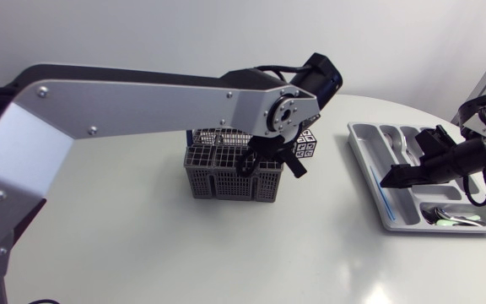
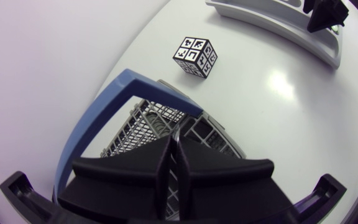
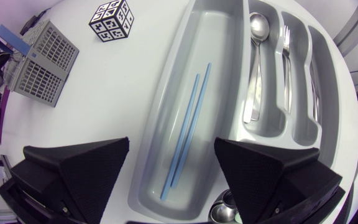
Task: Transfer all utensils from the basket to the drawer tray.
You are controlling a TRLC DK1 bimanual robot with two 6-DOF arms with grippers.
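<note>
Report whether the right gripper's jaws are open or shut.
Open. The right gripper hangs over the drawer tray, jaws wide apart, touching nothing; the blue chopsticks lie loose below.

A grey mesh basket [image 1: 226, 176] stood upright at frame centre; the grey drawer tray [image 1: 363, 137] lay flat at right, holding blue chopsticks [image 3: 183, 127], a spoon [image 3: 258, 28] and a fork [image 3: 286, 43].

Bright, even overhead light; soft glare on the white table [image 2: 283, 84] (wrist views bow at their edges); faint shadow beside the basket [image 1: 218, 181].
</note>
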